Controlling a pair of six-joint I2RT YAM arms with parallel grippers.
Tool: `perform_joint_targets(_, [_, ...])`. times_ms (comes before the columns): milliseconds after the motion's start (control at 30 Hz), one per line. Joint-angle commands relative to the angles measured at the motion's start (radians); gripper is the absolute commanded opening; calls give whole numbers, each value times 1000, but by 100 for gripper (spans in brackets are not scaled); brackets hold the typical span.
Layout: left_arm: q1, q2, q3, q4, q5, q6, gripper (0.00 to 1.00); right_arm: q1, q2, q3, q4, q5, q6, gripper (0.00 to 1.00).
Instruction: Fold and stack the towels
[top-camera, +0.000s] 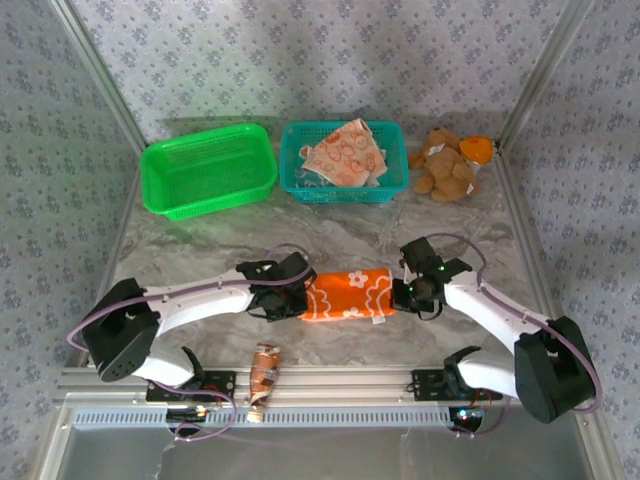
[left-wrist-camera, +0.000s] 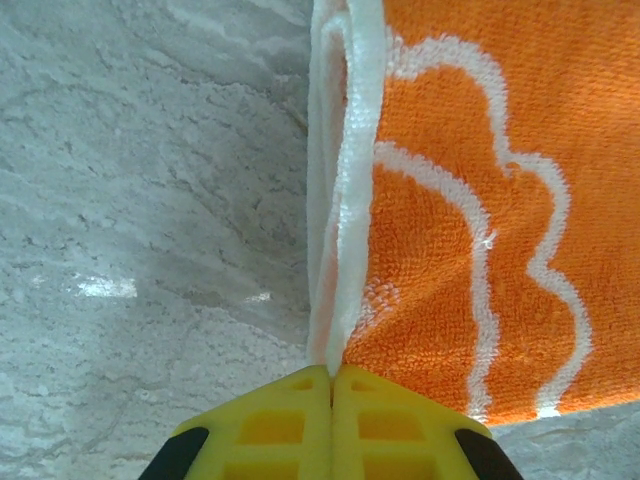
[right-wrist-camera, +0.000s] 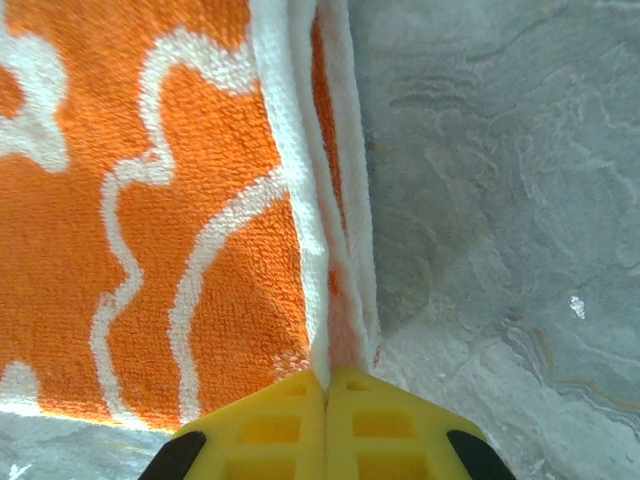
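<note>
A bright orange towel (top-camera: 348, 294) with white outlines lies folded into a long band on the marble table between my two arms. At its left end, my left gripper (top-camera: 300, 296) is shut on the white-hemmed edge (left-wrist-camera: 345, 250); the yellow fingertips (left-wrist-camera: 290, 425) meet with cloth pinched between them. My right gripper (top-camera: 398, 294) is shut on the towel's right end, where doubled white hems (right-wrist-camera: 335, 290) run into the closed yellow fingertips (right-wrist-camera: 375, 425). A pale peach towel (top-camera: 345, 155) with orange prints lies crumpled in the teal basket (top-camera: 295, 180) at the back.
An empty green basket (top-camera: 208, 172) stands at the back left. At the back right corner sits a brown teddy bear (top-camera: 447, 165). A small brown-and-white wrapped object (top-camera: 265, 370) lies near the front rail. Patterned walls enclose the table on three sides.
</note>
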Motion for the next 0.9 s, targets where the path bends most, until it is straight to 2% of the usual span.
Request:
perform_joint_targets(0, [-4,21,-9,-15,-5,7,2,5,22,-19,2,46,18,1])
perform_joint_targets(33, [-4,23,-7,-14,-1,11,9,6,24,-19,-3,52,18,8])
perform_joint_targets(67, [-5,21,-3,-17,2,14,19,6,24,-18,-10,61,16,20])
perform_joint_targets(300, [-3,-17,43,-92,-21,41,54,6,2,34,-64,89,-13,25])
perform_joint_targets(367, [18,-18,65,-106,-25,66,55,5,3,54,-63,117,-17,31])
perform_joint_targets(600, [90,36,95,-26,16,121,56,6,45,84,-33,127,-50,34])
perform_joint_targets(867, [99,139,97,70,54,104,55,6,68,87,1,116,-67,35])
